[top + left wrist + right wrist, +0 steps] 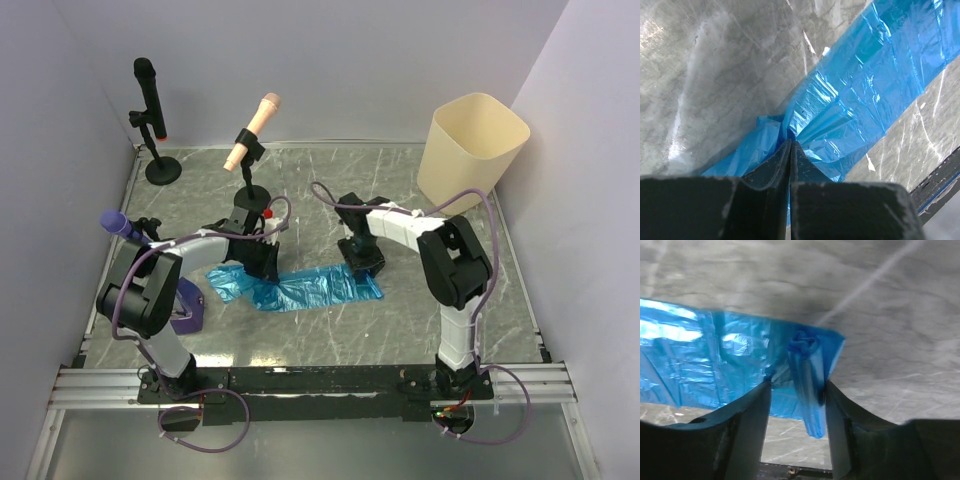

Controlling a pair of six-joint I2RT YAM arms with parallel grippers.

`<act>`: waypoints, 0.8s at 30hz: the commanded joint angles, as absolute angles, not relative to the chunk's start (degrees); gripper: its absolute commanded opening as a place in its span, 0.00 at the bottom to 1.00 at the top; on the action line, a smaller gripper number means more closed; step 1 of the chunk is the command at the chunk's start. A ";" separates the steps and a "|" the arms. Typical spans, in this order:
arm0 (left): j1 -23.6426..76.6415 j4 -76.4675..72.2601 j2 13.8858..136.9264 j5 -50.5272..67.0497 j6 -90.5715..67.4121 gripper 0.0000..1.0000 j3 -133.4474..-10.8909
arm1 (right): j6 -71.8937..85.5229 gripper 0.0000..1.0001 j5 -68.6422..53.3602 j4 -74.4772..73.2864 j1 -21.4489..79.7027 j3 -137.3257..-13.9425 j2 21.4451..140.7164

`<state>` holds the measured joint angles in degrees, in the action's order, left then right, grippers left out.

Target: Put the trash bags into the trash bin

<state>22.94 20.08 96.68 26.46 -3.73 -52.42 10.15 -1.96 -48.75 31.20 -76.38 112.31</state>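
A crumpled blue trash bag [295, 287] lies flat on the marble table under my two grippers. My left gripper [262, 262] is left of its middle; in the left wrist view the jaws [790, 143] are shut together, pinching a fold of the blue bag [855, 100]. My right gripper [362, 262] is over the bag's right end. Its jaws [797, 387] are open, and a rolled strand of the bag [807, 380] hangs between them against the right finger [840, 415]. The cream-beige trash bin [470, 150] stands upright at the far right corner, apart from both grippers.
A black microphone on a stand [150, 110] is at the far left. A peach microphone on a stand [253, 130] is behind the left gripper. A purple microphone [125, 227] with a purple base [188, 312] is by the left arm. Walls close in left, back and right.
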 commanded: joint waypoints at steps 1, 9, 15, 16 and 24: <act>22.76 19.95 94.48 27.15 -4.13 0.08 -53.17 | 11.52 0.53 -12.47 -44.48 36.65 -75.50 120.05; 22.50 17.94 91.59 30.05 -3.08 0.18 -52.74 | 2.84 0.00 -12.39 -42.28 36.30 -76.99 114.73; 21.01 2.58 75.78 44.19 4.03 0.71 -47.12 | -19.64 0.00 -28.10 -43.15 32.17 -81.73 95.21; 21.01 0.46 74.37 46.30 5.00 0.74 -46.76 | -23.60 0.00 -29.60 -43.94 32.25 -82.00 93.10; 21.09 0.55 78.66 55.63 17.41 0.82 -58.01 | -44.72 0.00 -35.24 -56.76 32.17 -93.58 85.43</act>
<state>21.15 4.54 76.64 48.38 10.02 -54.30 -29.98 -29.17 -48.40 32.10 -87.00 87.74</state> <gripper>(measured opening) 0.802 0.044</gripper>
